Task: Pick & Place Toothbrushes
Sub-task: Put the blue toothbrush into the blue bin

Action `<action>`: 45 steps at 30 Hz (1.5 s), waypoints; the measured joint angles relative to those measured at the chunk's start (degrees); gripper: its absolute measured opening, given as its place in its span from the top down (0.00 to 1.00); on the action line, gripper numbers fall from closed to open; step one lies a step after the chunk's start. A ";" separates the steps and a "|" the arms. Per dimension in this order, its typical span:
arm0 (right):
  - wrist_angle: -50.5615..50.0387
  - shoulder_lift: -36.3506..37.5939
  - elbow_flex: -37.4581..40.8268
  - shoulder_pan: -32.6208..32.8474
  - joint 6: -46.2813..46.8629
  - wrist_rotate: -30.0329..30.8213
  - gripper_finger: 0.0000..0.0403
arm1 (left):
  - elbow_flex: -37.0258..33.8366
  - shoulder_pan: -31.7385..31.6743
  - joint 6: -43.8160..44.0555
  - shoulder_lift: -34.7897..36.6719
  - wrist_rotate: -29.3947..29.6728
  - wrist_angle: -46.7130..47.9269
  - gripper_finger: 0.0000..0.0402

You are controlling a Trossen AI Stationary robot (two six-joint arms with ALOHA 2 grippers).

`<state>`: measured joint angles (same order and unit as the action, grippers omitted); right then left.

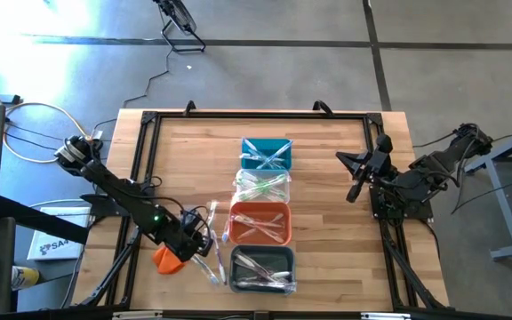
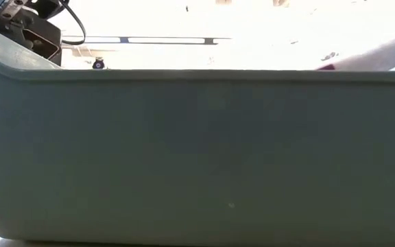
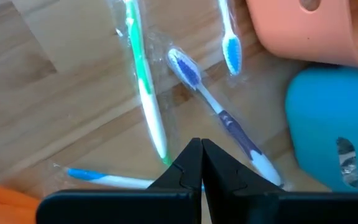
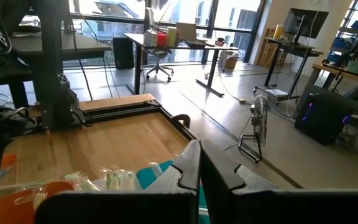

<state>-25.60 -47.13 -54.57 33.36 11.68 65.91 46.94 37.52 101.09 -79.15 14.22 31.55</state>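
Several toothbrushes in clear wrappers lie loose on the wood left of the bins. The left wrist view shows a green-white one (image 3: 145, 81), a purple-handled one (image 3: 219, 112), one with a blue head (image 3: 230, 46) and a blue-white one (image 3: 104, 179). In the high view they are pale sticks (image 1: 210, 240). My left gripper (image 3: 202, 163) (image 1: 194, 236) hovers just above them, shut and holding nothing; the green brush's handle end lies close beside its tips. More toothbrushes fill the four bins. My right gripper (image 4: 199, 158) (image 1: 356, 173) waits shut above the table's right side.
Four bins stand in a column at mid-table: teal (image 1: 265, 153), clear (image 1: 260, 187), orange (image 1: 260, 222) (image 3: 309, 31) and grey (image 1: 260, 267). The grey bin's wall (image 2: 197, 158) fills the low view. An orange lump (image 1: 167, 258) lies by the left gripper. Bare wood shows far-left and right.
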 joint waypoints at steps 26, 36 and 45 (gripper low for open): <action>0.61 0.00 0.00 0.00 0.02 -1.51 1.00 | 0.07 4.11 -12.24 0.02 -12.58 1.31 1.00; 0.59 0.00 0.00 0.00 0.04 -1.51 1.00 | 0.04 4.11 -25.47 0.02 -12.18 0.48 0.97; 0.59 0.00 0.00 0.00 0.02 -1.51 1.00 | 0.04 4.11 -34.35 -0.81 -11.96 0.61 0.67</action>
<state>-25.02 -47.13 -54.57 33.36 11.70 64.40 46.98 41.63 66.73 -79.96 2.26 32.16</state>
